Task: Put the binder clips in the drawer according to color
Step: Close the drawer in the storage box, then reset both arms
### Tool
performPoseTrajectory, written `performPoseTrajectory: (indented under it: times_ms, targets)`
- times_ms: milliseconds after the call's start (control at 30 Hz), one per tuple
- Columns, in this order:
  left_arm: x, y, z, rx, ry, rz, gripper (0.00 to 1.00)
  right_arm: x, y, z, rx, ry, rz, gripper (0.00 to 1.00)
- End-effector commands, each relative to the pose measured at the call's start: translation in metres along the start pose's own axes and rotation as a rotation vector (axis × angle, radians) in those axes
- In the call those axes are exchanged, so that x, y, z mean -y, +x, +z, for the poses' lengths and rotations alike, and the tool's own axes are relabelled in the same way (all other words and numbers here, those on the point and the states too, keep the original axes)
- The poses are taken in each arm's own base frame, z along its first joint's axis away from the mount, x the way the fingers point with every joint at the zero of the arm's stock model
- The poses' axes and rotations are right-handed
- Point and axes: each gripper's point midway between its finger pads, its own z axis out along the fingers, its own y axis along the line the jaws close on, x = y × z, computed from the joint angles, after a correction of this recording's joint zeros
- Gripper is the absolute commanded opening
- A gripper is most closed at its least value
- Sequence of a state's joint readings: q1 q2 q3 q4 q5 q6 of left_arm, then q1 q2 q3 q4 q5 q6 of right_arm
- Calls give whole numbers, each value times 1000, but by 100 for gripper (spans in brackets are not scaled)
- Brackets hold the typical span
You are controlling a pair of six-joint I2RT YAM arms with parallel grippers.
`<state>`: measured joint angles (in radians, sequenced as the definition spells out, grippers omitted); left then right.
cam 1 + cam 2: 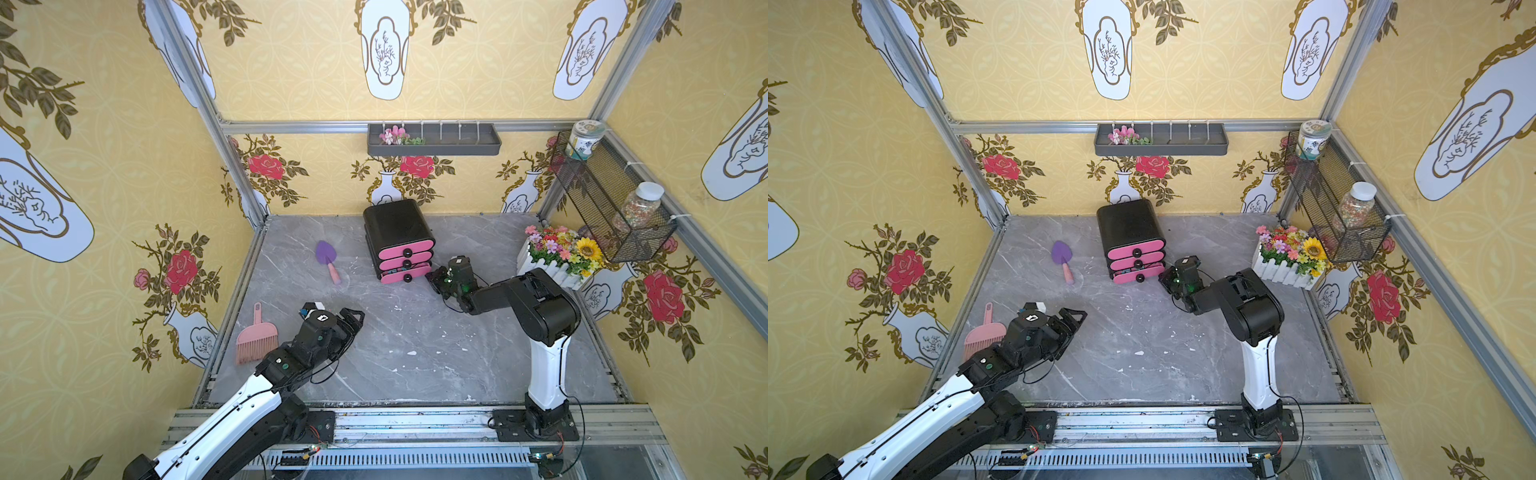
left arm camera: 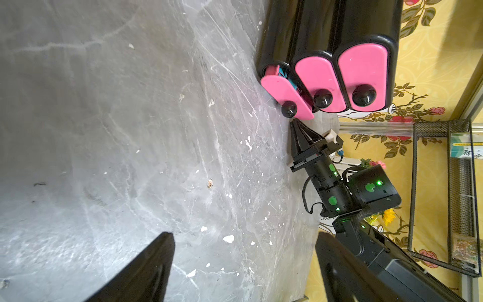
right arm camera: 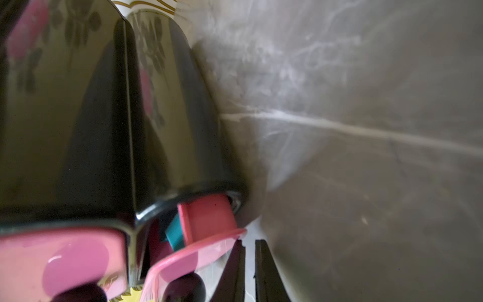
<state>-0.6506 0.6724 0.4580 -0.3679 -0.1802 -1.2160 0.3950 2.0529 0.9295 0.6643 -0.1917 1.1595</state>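
— Where are the clips?

— The only one showing is a teal clip (image 3: 174, 232), inside the bottom drawer (image 1: 405, 275) of the drawer cabinet (image 1: 397, 226). That drawer stands ajar, its pink front askew to the black shell, so there is a gap along one side. The two drawers above it sit flush.

— And the cabinet itself?

— Upright, toward the back of the table (image 1: 415, 353), roughly mid-width, knobs facing the arms.

— What is nearest to it?

— The right claw (image 2: 294, 123). It is pinched together with nothing between the fingers. The tips lie low over the table, just beside the outer end of the ajar drawer's front and near its knob (image 2: 289, 109). Whether they touch the front I cannot tell.

— Any room around that corner?

— Bare marble to the cabinet's right. The white picket flower box (image 1: 552, 270) sits against the table's right edge, behind the right arm and well apart from the cabinet. On the cabinet's left a purple trowel (image 1: 327, 257) lies apart from it.

— And the other arm?

— The left claw (image 2: 245, 235) is spread wide and holds nothing. It hangs above the front left of the table, just beside a pink brush (image 1: 256, 338) that lies along the left edge. A broad open stretch of table runs between it and the drawers.
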Motion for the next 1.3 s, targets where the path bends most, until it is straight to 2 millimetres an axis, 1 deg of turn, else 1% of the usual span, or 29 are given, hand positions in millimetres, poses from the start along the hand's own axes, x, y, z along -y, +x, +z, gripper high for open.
performPoseTrajectory:
  times_ms: [0,167,233,300,367,467,600,633,700,767,800,833,900,933,1000,1067,1100,1133,1167,1200,1233,1267]
  targets:
    - [-2,-2,-2,12,-11,1,90,-20,-10,5,33,-73,8,15]
    - [-4,-2,-2,14,-16,-1,90,-22,-14,13,34,-75,14,16]
    - [-4,-3,-2,16,-17,0,90,-23,-14,13,33,-75,14,16]
    - [-3,-4,-3,22,-17,2,90,-20,-12,10,29,-61,9,17]
    - [-1,-8,-4,43,-18,15,91,-16,-7,2,25,-46,-7,20]
    - [11,-21,-12,106,1,62,92,-12,8,-19,9,-9,-75,30]
    - [32,-53,-31,272,24,143,98,-16,35,-61,-19,60,-264,48]
    - [42,-64,-38,329,41,174,99,-21,41,-74,-19,78,-337,52]
    - [55,-84,-50,443,39,235,100,-29,53,-101,-9,135,-502,59]
    - [71,-99,-59,540,43,318,100,-40,61,-127,29,199,-686,63]
    - [82,-104,-61,579,56,388,100,-44,61,-141,58,230,-767,65]
    - [89,-107,-61,600,56,461,100,-49,61,-153,87,251,-827,67]
    - [98,-112,-61,636,28,562,100,-55,50,-181,187,328,-927,70]
    - [100,-116,-62,656,8,579,100,-58,42,-193,239,361,-951,72]
    - [95,-125,-63,707,-56,588,100,-65,22,-216,340,412,-971,79]
    - [93,-134,-68,769,-102,608,100,-76,9,-228,404,423,-1019,81]
    - [92,-137,-68,800,-111,634,100,-83,3,-233,439,439,-1063,83]
    - [90,-140,-68,837,-110,654,100,-90,-1,-234,463,430,-1085,83]
    - [82,-145,-70,887,-128,651,100,-101,-5,-235,494,429,-1151,82]
    - [72,-148,-71,937,-135,649,100,-108,-9,-238,520,436,-1169,90]
    - [64,-150,-72,974,-138,653,100,-112,-14,-239,538,447,-1166,98]
    - [54,-151,-74,1017,-139,656,100,-112,-23,-241,557,471,-1163,99]
